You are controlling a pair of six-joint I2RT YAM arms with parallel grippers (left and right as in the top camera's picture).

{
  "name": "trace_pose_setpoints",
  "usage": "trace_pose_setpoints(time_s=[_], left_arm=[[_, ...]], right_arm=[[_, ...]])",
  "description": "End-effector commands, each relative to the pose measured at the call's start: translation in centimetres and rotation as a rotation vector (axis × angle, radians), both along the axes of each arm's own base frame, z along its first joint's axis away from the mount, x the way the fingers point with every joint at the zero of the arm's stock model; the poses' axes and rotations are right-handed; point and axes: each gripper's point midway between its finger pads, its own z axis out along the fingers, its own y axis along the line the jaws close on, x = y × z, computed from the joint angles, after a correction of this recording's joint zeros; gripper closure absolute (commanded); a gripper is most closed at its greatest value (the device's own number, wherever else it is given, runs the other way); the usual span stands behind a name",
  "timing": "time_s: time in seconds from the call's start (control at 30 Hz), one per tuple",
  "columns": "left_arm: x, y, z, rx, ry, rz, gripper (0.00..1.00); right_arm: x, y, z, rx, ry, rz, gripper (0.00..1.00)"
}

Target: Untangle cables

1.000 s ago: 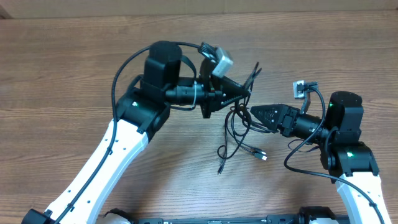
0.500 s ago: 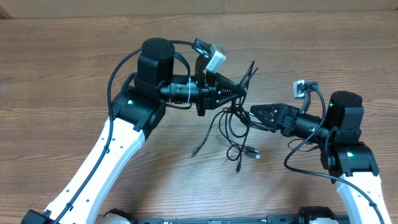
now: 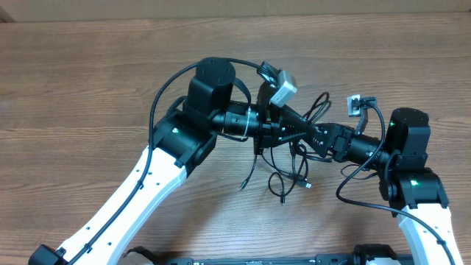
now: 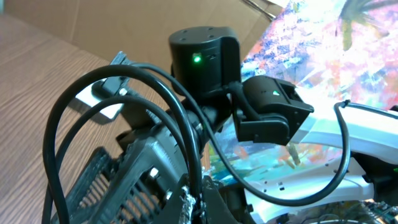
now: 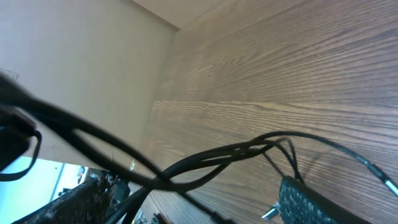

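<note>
Several thin black cables hang in a tangle between my two grippers, with loose plug ends dangling above the wooden table. My left gripper points right and is shut on a cable strand; in the left wrist view the jaws pinch the cable. My right gripper points left, almost touching the left one. It is open, and in the right wrist view its fingers stand wide apart with the cables crossing between them. A cable loop sticks up behind the grippers.
The right arm's body fills the left wrist view close ahead. A cardboard wall runs along the table's far edge. Bare wood lies to the left and to the far right.
My left arm has swung right with the cables, bringing its gripper up against the right gripper. The hanging cable ends have shifted right. The right arm has stayed put.
</note>
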Motion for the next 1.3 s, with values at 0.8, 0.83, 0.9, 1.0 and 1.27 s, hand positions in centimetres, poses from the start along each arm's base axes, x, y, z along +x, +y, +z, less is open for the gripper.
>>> trace_pose_setpoints(time_s=[0.8,0.83,0.9,1.0,1.27], left_arm=[[-2.7,2.2,6.5,-0.191,-0.065,-0.239,0.96],[-2.4,2.5,6.5,-0.188,-0.057,-0.227,0.96],[-1.7,3.1,6.5,-0.182,-0.039,-0.208,0.96],[-0.7,4.1,6.4,-0.179,-0.048,-0.183,0.96],[2.2,6.4,6.4,-0.175,-0.046,-0.083,0.96]], right_arm=[[1.9,-4.4,-6.3,-0.242,0.189,-0.257,0.11],[1.9,-4.7,-6.7,-0.258,0.199,-0.272,0.12],[1.9,-5.1,-7.0,-0.279,0.211,-0.295,0.12],[1.7,-4.3,-6.5,-0.241,0.202,-0.256,0.12],[0.9,0.6,0.9,0.044,-0.041,0.052,0.11]])
